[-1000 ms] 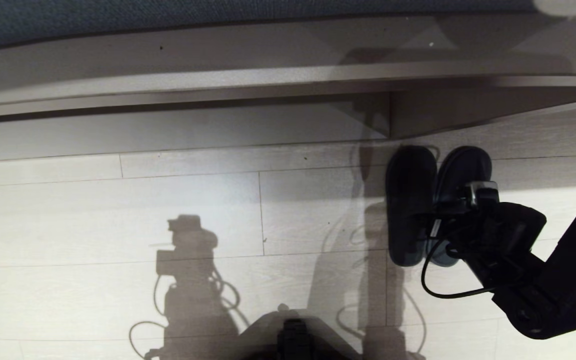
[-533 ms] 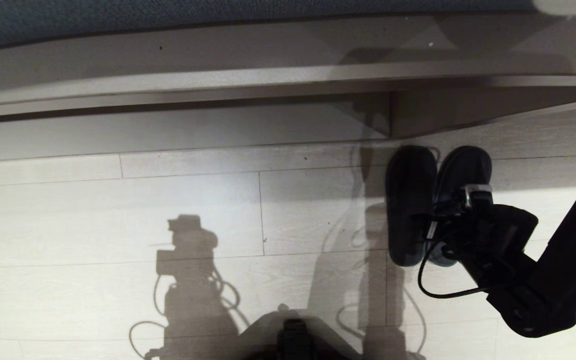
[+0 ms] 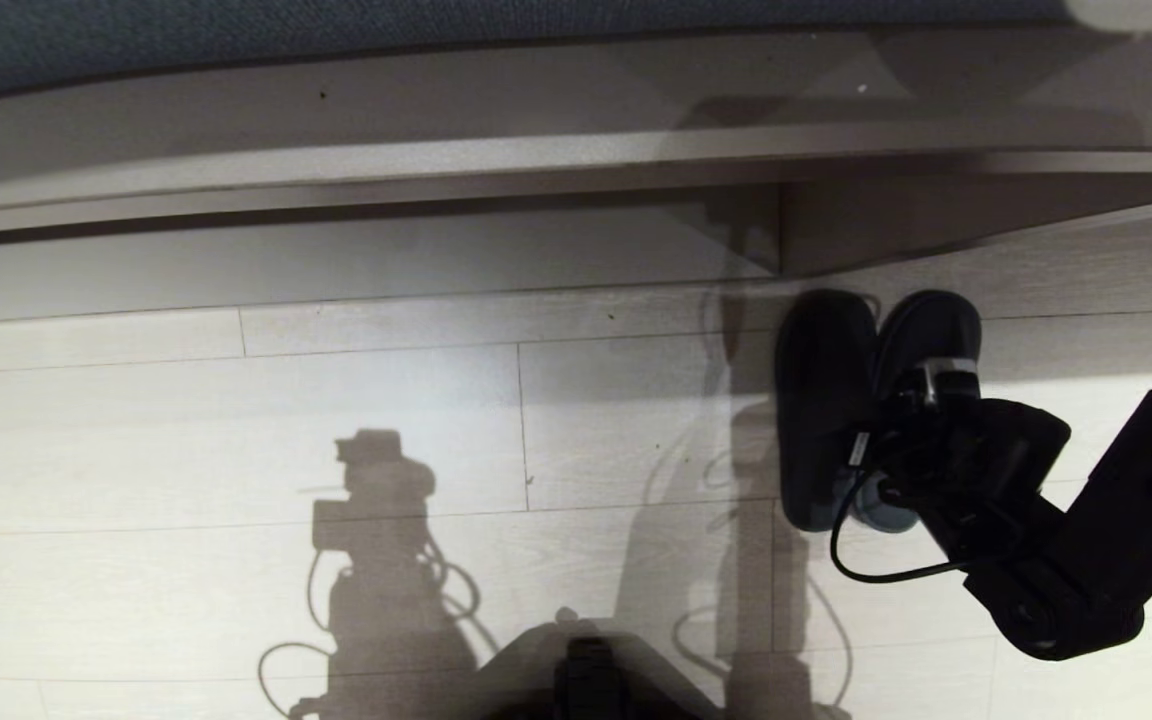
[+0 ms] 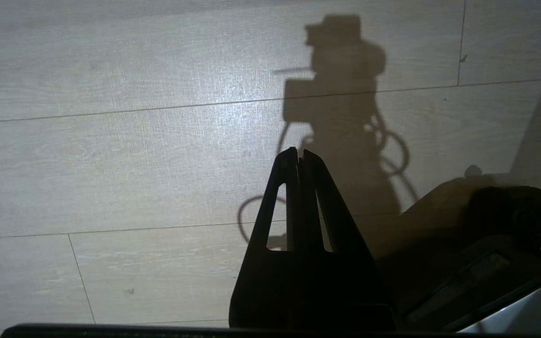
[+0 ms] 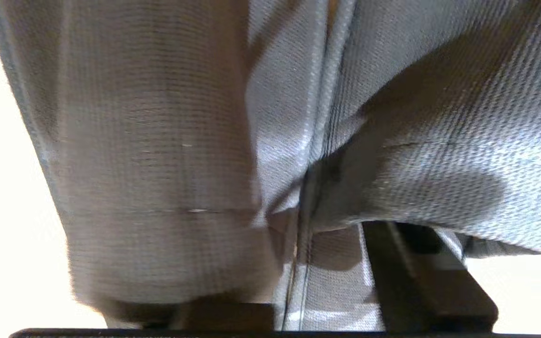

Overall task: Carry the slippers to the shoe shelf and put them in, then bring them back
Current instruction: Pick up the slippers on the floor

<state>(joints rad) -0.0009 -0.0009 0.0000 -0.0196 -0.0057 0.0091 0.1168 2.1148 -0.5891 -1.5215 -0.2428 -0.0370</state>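
Observation:
The two dark slippers lie side by side on the pale plank floor, the left one [image 3: 821, 400] and the right one [image 3: 931, 325], toes toward the shoe shelf [image 3: 366, 265] and just in front of its vertical divider [image 3: 778, 235]. My right gripper [image 3: 891, 420] reaches down onto them from the right. In the right wrist view its fingers [image 5: 421, 277] go in under the toe bands, and the adjoining inner sides of both slippers [image 5: 308, 155] are creased between them. My left gripper [image 4: 300, 157] hangs shut over bare floor, holding nothing.
The shelf's taupe top board [image 3: 536, 155] overhangs the cubby. A blue-grey textured surface [image 3: 336, 30] lies behind it. My base [image 3: 586, 670] shows at the bottom edge, with my shadow on the floor to its left.
My right arm has edged a little further onto the slippers and its fingers have drawn in on them. The slippers have stayed on the floor. The left arm has not moved.

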